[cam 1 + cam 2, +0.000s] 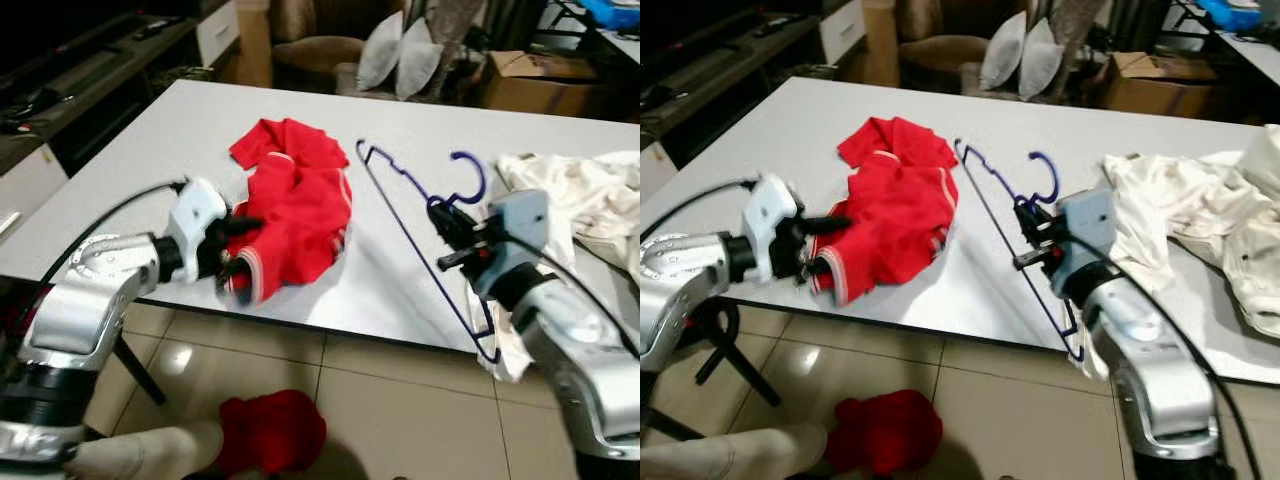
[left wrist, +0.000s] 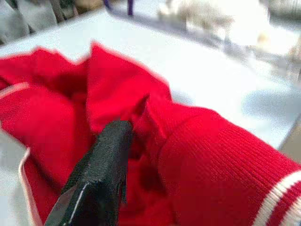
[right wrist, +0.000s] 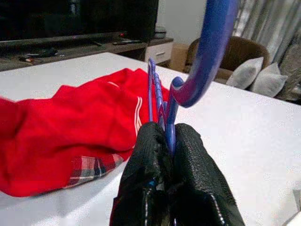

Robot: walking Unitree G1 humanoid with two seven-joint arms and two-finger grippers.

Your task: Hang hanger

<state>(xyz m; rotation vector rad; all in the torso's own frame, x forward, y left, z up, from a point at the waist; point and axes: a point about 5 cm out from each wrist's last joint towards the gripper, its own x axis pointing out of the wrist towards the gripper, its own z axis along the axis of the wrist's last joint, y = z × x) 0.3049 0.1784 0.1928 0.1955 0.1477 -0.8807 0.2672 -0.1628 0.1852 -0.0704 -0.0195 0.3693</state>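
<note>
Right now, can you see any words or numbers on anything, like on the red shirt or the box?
No text can be read in these pictures.
Red shirt: only white stripes and a plaid lining, no words.
Cardboard box: no readable print; too far and blurred.
Blue hanger, held in the right tool: no label.
White clothes: no print visible.

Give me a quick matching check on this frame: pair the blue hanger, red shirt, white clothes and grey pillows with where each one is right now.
Things:
1. blue hanger
2. red shirt
3. white clothes
4. grey pillows

Places:
A. heaped on the table at the robot's right
B. on the armchair beyond the table
C. pinched at the neck by the right gripper
D. near the table's front edge, at the left gripper

Pairs: 1-C, 2-D, 3-A, 4-B
</note>
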